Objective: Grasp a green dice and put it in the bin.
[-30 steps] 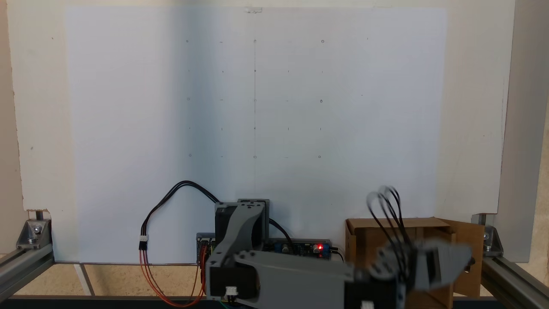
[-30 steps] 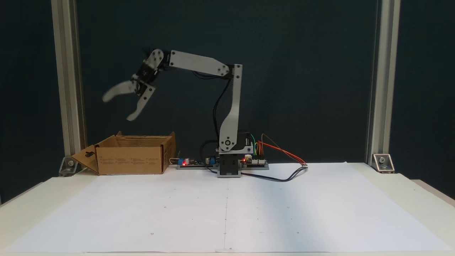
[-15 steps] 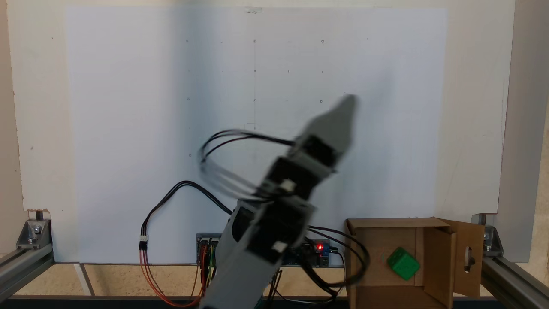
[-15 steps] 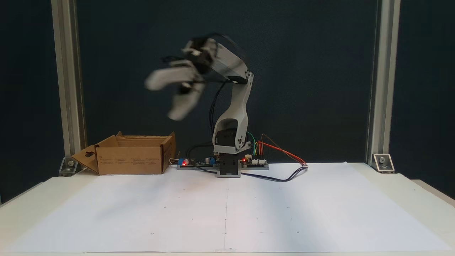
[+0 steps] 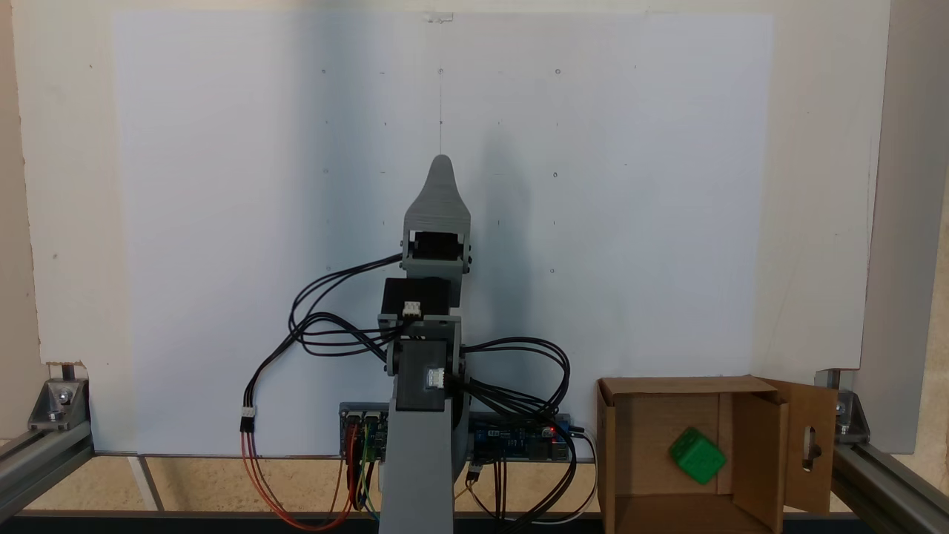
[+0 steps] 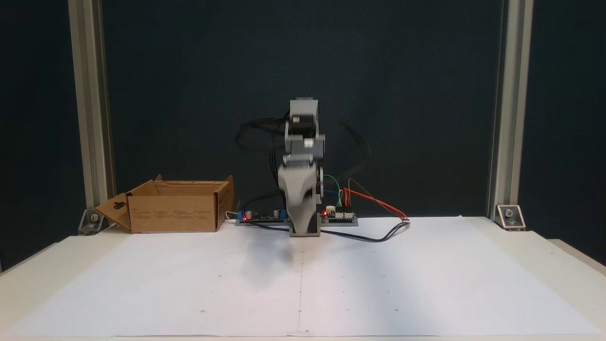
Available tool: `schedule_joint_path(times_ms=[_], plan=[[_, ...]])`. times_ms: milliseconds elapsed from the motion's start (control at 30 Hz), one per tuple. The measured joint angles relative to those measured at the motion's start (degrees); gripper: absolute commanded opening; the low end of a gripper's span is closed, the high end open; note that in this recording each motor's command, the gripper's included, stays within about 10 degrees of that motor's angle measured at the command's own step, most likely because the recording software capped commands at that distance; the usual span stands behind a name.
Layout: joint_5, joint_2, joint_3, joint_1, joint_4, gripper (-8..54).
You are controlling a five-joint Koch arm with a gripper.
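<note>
Small bright green plastic dice (image 5: 697, 455) lies inside the brown corrugated cardboard bin (image 5: 760, 460), toward its slotted-flap side. In a fixed view the bin (image 6: 173, 210) sits on the counter (image 6: 521, 246) at 9 o'clock from the grey arm base (image 6: 305, 222), well apart. Large white paper sheet (image 6: 303, 279) spreads before both, at 6 o'clock.
</note>
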Motion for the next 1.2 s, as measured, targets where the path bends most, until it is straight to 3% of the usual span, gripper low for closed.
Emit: schedule_joint_path(times_ms=[767,1200], plan=[[-0.18,0.00,25.05,0.62,-56.43,44.1],[-0.18,0.00,29.27,0.62,-83.76,44.5]])
